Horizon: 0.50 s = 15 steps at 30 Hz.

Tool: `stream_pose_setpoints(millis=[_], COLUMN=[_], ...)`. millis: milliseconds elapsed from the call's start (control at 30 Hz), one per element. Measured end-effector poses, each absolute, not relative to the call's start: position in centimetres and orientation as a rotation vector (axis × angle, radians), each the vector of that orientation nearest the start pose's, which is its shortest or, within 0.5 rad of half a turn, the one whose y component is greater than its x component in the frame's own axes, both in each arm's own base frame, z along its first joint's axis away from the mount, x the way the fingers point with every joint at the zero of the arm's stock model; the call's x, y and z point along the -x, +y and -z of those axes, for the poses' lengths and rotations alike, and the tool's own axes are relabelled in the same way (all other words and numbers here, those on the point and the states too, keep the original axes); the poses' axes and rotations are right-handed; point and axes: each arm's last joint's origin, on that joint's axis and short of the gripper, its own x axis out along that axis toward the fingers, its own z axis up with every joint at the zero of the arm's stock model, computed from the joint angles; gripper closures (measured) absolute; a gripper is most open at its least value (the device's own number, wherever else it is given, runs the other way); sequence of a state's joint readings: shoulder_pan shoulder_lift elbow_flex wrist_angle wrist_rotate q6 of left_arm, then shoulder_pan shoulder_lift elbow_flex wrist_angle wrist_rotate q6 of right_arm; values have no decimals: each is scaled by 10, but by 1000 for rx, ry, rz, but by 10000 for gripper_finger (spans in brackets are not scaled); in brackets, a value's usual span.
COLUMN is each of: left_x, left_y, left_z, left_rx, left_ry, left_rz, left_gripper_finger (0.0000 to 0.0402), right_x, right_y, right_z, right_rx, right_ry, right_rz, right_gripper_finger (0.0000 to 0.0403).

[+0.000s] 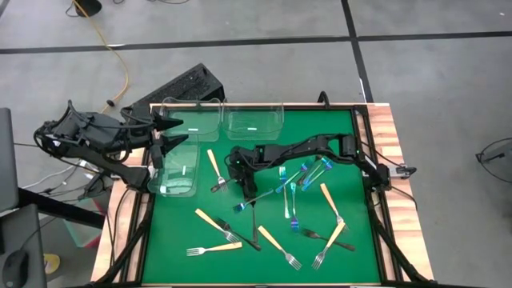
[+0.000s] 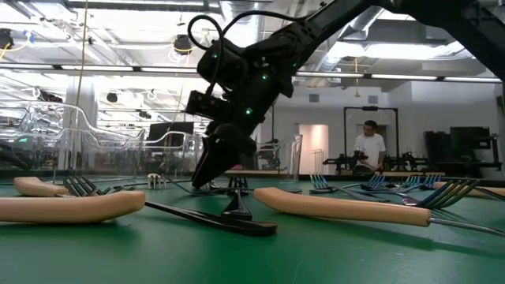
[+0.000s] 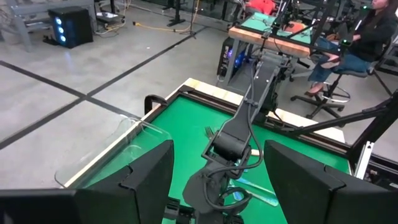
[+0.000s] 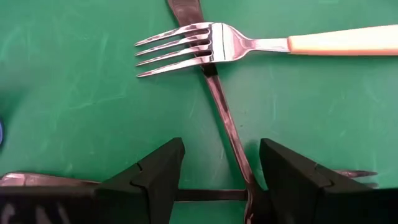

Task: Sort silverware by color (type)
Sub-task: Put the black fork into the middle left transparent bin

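Several forks lie flat on the green mat point(image 1: 184, 232): tan-handled, blue-iridescent point(image 1: 292, 180) and dark ones. My right gripper point(image 1: 244, 190) hangs low over the mat's middle, open, pointing steeply down. Its fingers point(image 4: 158, 177) stand on either side of a dark fork's handle point(image 4: 229, 134) without touching it. That dark fork point(image 1: 254, 222) runs under the tines point(image 4: 186, 46) of a tan-handled fork point(image 1: 214, 222). In the low view the right gripper point(image 2: 211, 175) is just above the mat. My left gripper point(image 1: 172, 132) waits open, raised over the bins at the far left, nothing between its fingers point(image 3: 149, 180).
Three clear plastic bins stand along the far and left side of the mat point(image 1: 192, 120), point(image 1: 254, 120), point(image 1: 176, 170). A wooden rim point(image 1: 392, 160) frames the table. More forks lie to the right point(image 1: 332, 204) and near the front edge point(image 1: 214, 250). A person sits far behind the table point(image 2: 369, 146).
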State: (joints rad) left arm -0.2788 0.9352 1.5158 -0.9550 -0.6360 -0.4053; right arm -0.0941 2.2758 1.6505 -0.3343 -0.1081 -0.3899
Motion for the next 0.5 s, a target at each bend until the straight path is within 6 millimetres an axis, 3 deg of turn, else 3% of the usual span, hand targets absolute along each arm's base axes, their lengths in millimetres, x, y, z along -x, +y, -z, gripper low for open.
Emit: stream_pose_setpoints(millis=[200, 500], left_x=[-120, -120], left_y=[-16, -16], left_z=[-467, -467], left_rx=[231, 231], left_ry=[259, 259], left_rz=[-416, -419], left_gripper_finger=[168, 168], right_x=[-475, -466], right_y=[-46, -50], right_z=[-128, -125], right_rx=[201, 183], right_ry=[980, 1083], right_rz=[-170, -153], right_gripper_finger=[185, 283])
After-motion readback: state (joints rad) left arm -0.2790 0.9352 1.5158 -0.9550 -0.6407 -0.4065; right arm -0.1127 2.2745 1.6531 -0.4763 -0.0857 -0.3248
